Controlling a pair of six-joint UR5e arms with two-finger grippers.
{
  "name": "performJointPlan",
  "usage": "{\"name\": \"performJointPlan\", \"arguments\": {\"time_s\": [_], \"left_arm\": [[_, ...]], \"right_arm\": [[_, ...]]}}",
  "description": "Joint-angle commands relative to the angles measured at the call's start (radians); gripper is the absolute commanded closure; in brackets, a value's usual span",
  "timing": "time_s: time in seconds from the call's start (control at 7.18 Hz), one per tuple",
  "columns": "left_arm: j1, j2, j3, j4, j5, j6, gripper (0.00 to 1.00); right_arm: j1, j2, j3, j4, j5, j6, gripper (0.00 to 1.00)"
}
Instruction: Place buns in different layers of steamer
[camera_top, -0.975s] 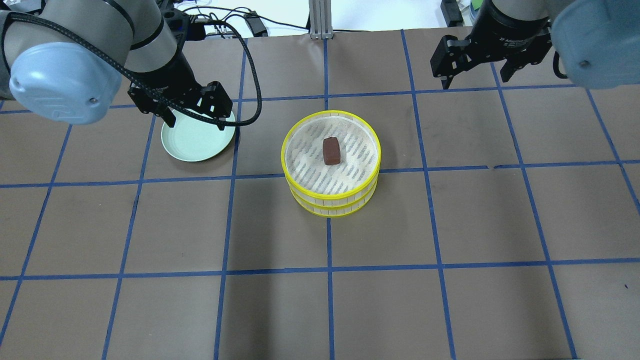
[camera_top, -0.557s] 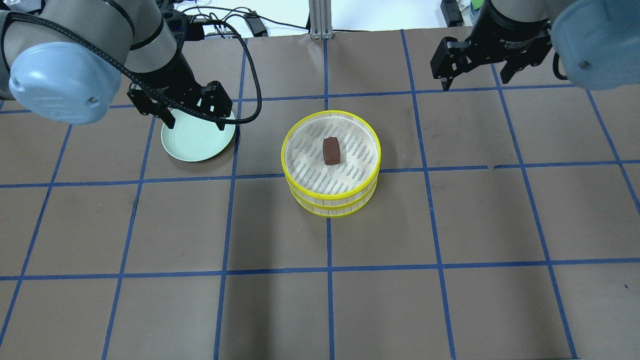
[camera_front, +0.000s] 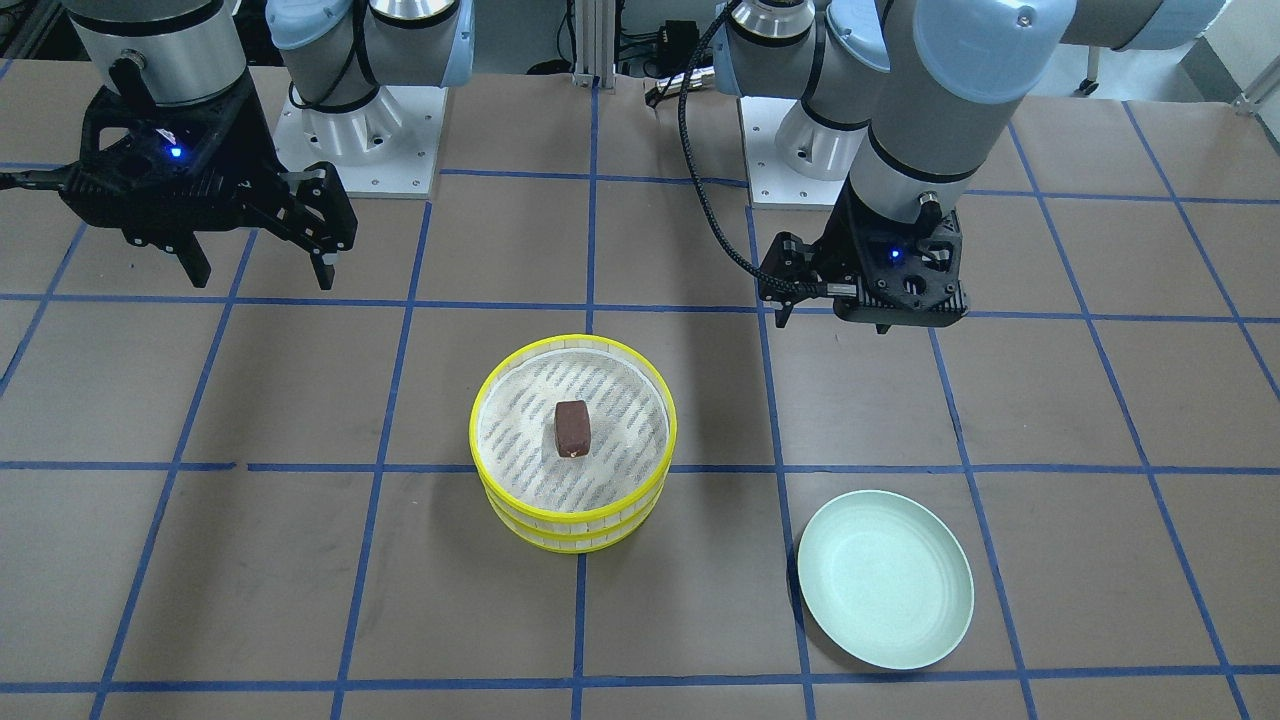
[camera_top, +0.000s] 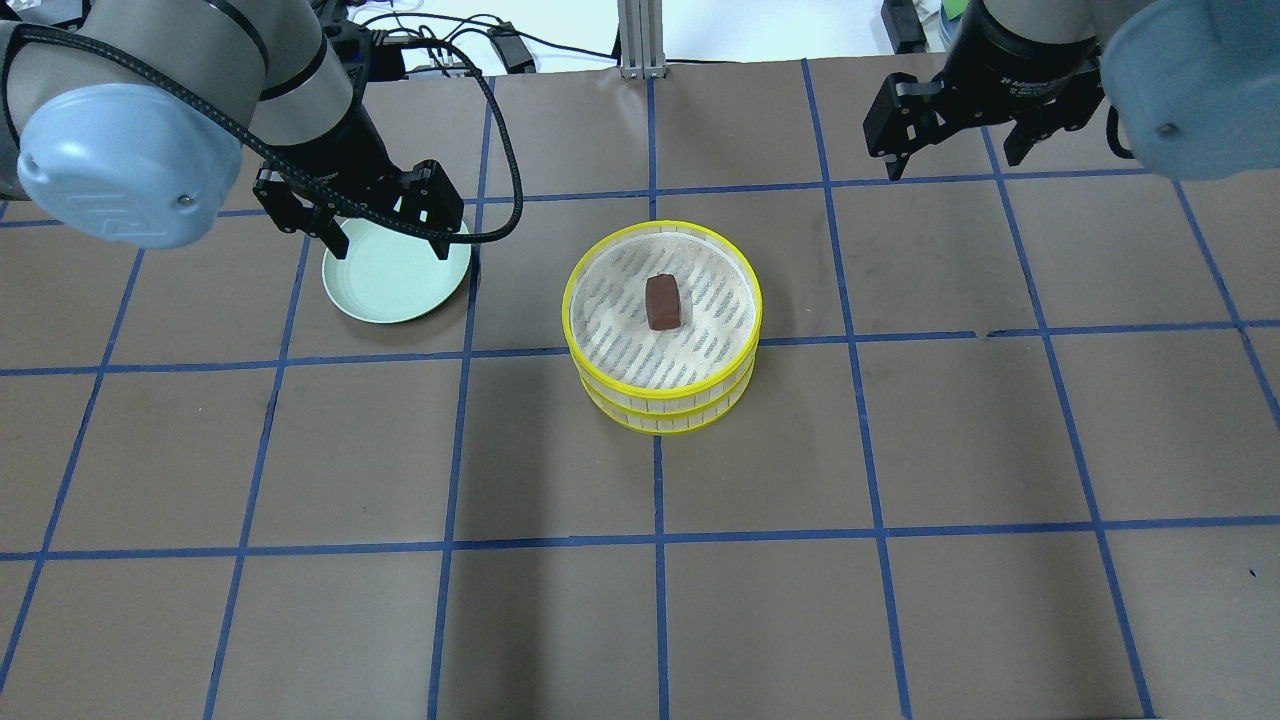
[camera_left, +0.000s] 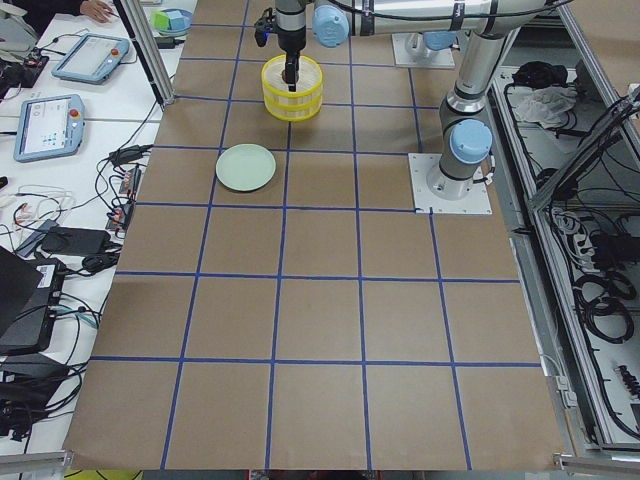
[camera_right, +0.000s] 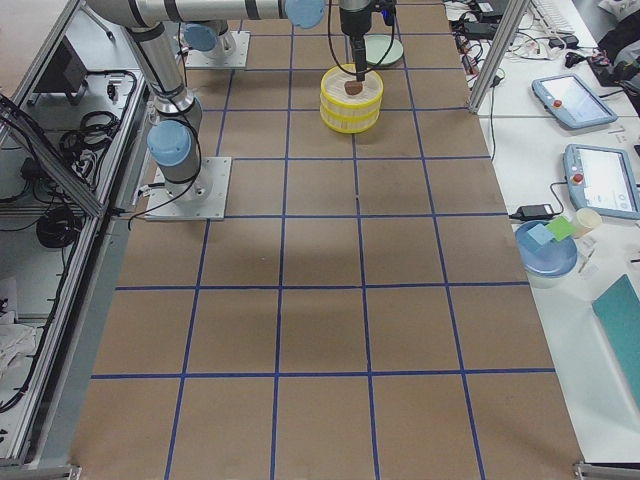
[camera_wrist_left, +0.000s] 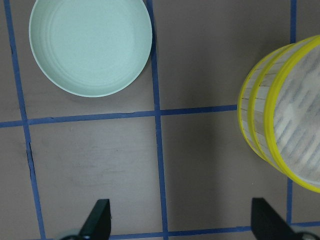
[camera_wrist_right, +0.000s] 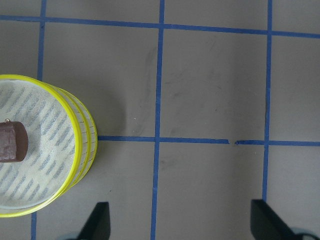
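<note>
Two yellow-rimmed steamer trays are stacked at the table's middle, the top tray (camera_top: 662, 393) on the lower one (camera_top: 664, 425). The dark brown bun (camera_top: 662, 302) lies on the top tray's mesh floor and also shows in the front view (camera_front: 571, 428) and the right wrist view (camera_wrist_right: 11, 141). The cream bun is hidden. My left gripper (camera_top: 388, 242) is open and empty above the near edge of the pale green plate (camera_top: 395, 290). My right gripper (camera_top: 950, 160) is open and empty, raised at the back right, well away from the stack.
The plate (camera_front: 885, 580) has nothing on it. Brown table paper with a blue tape grid surrounds the stack (camera_wrist_left: 257, 120). Cables and arm bases sit at the robot's edge of the table.
Both grippers are still where they were. The stack, the brown bun and the plate have not moved.
</note>
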Motion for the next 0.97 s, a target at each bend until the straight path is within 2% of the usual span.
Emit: {"name": "performJointPlan", "arguments": {"time_s": [0.0,0.84], "left_arm": [[0.000,0.004,0.000,0.005,-0.012,0.001,0.00],[-0.002,0.016,0.000,-0.004,-0.001,0.004,0.00]], "right_arm": [[0.000,0.003,0.000,-0.001,0.001,0.000,0.00],[0.000,0.016,0.000,-0.008,0.004,0.004,0.00]]}}
